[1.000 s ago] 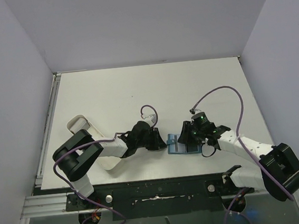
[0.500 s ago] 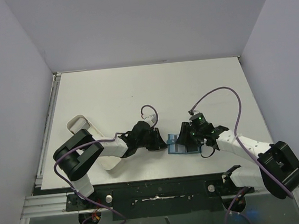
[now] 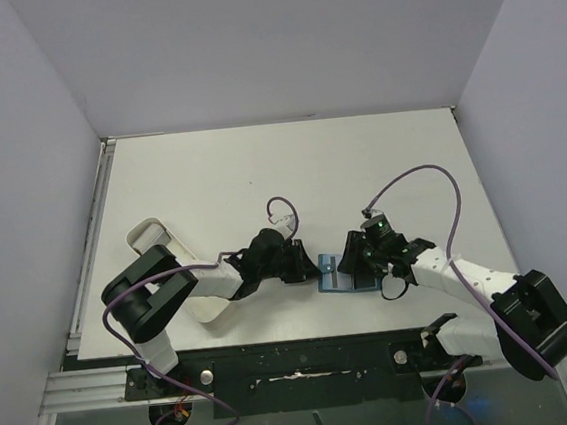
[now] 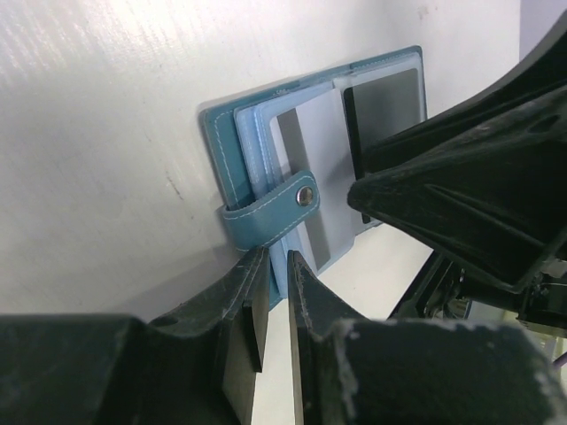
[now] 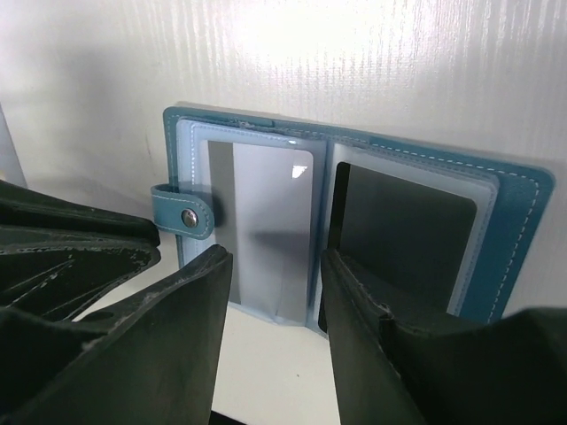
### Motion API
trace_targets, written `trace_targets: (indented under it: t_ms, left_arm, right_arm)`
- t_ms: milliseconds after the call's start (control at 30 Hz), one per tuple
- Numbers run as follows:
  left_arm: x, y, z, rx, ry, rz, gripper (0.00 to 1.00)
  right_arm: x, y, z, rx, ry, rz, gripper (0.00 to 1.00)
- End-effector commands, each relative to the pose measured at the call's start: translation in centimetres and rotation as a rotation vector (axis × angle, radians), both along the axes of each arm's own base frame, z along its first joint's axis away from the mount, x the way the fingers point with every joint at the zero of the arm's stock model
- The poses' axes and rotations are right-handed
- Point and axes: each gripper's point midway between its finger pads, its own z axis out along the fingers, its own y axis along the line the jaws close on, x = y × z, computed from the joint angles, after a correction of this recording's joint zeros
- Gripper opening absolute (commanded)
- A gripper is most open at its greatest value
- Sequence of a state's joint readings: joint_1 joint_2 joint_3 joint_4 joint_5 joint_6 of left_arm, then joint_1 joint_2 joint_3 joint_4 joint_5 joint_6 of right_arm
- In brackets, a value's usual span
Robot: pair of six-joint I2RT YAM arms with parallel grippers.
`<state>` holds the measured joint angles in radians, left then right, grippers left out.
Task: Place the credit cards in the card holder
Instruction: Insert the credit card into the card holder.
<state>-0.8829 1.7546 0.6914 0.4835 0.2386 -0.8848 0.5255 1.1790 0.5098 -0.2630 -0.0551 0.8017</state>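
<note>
The teal card holder (image 3: 334, 277) lies open on the table between my two grippers. Its strap tab with the snap stud (image 4: 306, 197) curls over the left edge. My left gripper (image 4: 276, 258) is shut on that edge of the card holder (image 4: 223, 142), just beside the strap. A pale grey credit card (image 5: 266, 212) sits in the left clear sleeve of the card holder (image 5: 514, 221). A dark rectangle (image 5: 403, 232) fills the right sleeve. My right gripper (image 5: 275, 282) hangs open just above the pale card's near end, with nothing between its fingers.
A white oblong tray (image 3: 148, 233) lies at the left, partly under the left arm. Purple cables (image 3: 430, 173) loop over the table behind both wrists. The two grippers (image 3: 307, 267) (image 3: 355, 266) stand very close together over the card holder.
The right gripper's jaws stand slightly wider than before. The left gripper and the card holder have not visibly moved.
</note>
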Motion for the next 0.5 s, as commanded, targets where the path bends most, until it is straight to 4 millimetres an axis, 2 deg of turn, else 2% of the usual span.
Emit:
trace_targets:
  t_ms: [0, 133, 267, 467]
  left_arm:
    - [0.0, -1.2, 1.1, -0.071, -0.023, -0.029, 0.14]
    - [-0.1, -1.3, 1.0, -0.069, -0.017, -0.031, 0.14]
    - [0.1, -1.1, 0.8, -0.058, -0.021, -0.02, 0.14]
    - [-0.3, -1.4, 0.9, -0.071, -0.013, -0.012, 0.14]
  right_arm:
    - [1.2, 1.0, 0.5, 0.022, -0.031, 0.0, 0.46]
    - [1.3, 1.9, 0.7, 0.06, -0.037, 0.025, 0.4]
    - [1.5, 2.5, 1.6, 0.111, -0.076, 0.027, 0.26]
    - [1.1, 2.4, 0.6, 0.112, -0.059, 0.021, 0.24]
